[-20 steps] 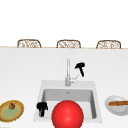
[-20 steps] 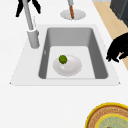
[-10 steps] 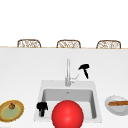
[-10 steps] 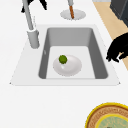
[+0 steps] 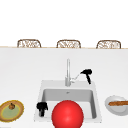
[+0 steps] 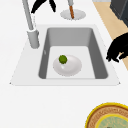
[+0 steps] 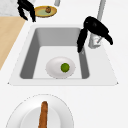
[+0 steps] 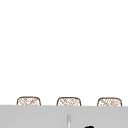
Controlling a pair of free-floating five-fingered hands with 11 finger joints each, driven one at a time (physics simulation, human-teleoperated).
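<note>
Here, the right hand (image 5: 86,73), fingers spread and holding nothing, hovers just right of the faucet's side lever (image 5: 74,79), the left hand (image 5: 41,107) well apart.

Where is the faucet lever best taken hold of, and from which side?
Likely at the free end of the faucet lever, which juts out to the faucet's right. Come from that right side, where the right hand hovers close; its fingers hang relaxed, gripping nothing.

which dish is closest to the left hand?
The yellow-rimmed plate, left of the sink. The left hand hovers at the sink's front left edge; the white plate with the brown stick lies on the far side.
</note>
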